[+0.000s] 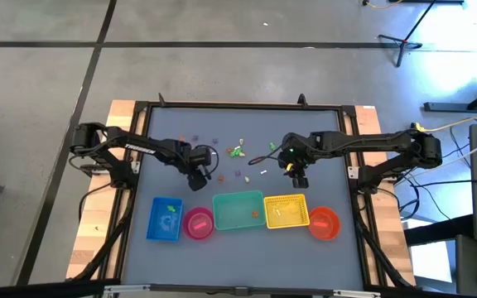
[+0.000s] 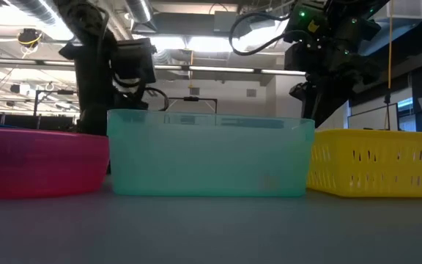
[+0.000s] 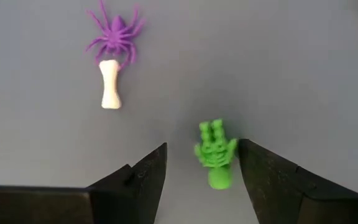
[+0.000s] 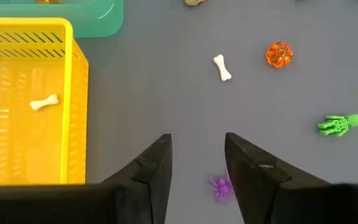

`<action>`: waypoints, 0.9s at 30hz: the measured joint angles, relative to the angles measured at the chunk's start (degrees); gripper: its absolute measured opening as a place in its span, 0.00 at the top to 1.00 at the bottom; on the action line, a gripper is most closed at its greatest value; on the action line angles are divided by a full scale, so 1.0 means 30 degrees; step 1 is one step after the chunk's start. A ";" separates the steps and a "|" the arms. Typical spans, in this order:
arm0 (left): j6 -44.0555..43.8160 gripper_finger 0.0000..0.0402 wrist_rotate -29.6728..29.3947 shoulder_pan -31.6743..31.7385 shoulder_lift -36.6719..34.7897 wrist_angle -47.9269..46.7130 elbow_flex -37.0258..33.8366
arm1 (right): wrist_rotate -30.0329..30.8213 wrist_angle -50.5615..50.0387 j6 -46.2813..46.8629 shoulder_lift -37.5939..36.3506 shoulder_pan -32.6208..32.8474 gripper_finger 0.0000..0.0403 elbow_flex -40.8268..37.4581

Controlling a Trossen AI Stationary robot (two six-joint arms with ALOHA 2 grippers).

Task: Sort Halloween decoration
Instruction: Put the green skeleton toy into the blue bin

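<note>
closest to the low camera stand three containers in a row on the grey surface (image 1: 238, 136): a pink bowl (image 2: 39, 161), a teal bin (image 2: 209, 154) in the middle and a yellow basket (image 2: 379, 163). from above, the same row also has a blue container (image 1: 165, 219) at one end and an orange bowl (image 1: 325, 223) at the other end. the halloween decoration (image 1: 237, 151) is mostly scattered on the surface behind this row, between the two arms, as small green, orange, purple and white pieces. the left end effector (image 3: 201, 171) hangs low over the surface with its two dark fingers wide apart, and a green skeleton hand (image 3: 215, 152) lies between them, close to one finger; it is not clamped, and i cannot tell if that finger touches it. a little further lie a white bone (image 3: 110, 84) and a purple spider (image 3: 115, 32), and the bone's end touches the spider. the right end effector (image 4: 196, 165) is just beside the yellow basket, with fingers partly apart and holding nothing. a second purple spider (image 4: 220, 185) lies on the surface by one of its fingers. further away are another white bone (image 4: 222, 67), an orange pumpkin (image 4: 279, 54) and a green figure (image 4: 339, 124). one bone (image 4: 45, 102) already lies inside the yellow basket.
</note>
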 joint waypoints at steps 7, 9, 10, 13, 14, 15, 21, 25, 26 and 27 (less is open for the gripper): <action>-0.0017 0.53 0.0008 0.0015 -0.0065 0.0357 -0.0489 | 0.0000 0.0015 0.0000 0.0000 0.0000 0.63 0.0000; -0.0016 0.54 0.0014 0.0015 -0.0058 0.0358 -0.0494 | 0.0000 0.0019 0.0000 0.0000 0.0000 0.63 0.0000; -0.0019 0.54 0.0017 0.0015 -0.0050 0.0364 -0.0497 | 0.0000 0.0022 0.0000 0.0000 0.0000 0.63 0.0000; -0.0012 0.59 0.0074 0.0015 -0.0043 0.0350 -0.0511 | 0.0006 0.0036 0.0000 0.0007 0.0000 0.63 0.0000; -0.0012 0.60 0.0094 0.0015 -0.0039 0.0354 -0.0511 | 0.0000 0.0036 0.0000 0.0007 0.0000 0.63 0.0000; -0.0012 0.62 0.0102 0.0015 -0.0032 0.0361 -0.0511 | 0.0001 0.0036 0.0000 0.0007 0.0000 0.63 0.0000; -0.0012 0.70 0.0569 0.0015 -0.0029 0.0379 -0.0523 | 0.0007 0.0036 0.0029 0.0007 0.0000 0.63 0.0000; -0.0012 0.76 0.0850 0.0029 -0.0019 0.0369 -0.0455 | 0.0007 0.0036 0.0043 0.0007 0.0000 0.63 0.0000; -0.0011 0.77 0.0879 0.0029 -0.0013 0.0355 -0.0389 | 0.0007 0.0036 0.0044 0.0007 0.0000 0.63 0.0000; -0.0005 0.78 0.0907 0.0029 -0.0006 0.0318 -0.0327 | 0.0007 0.0036 0.0048 0.0007 0.0000 0.63 0.0000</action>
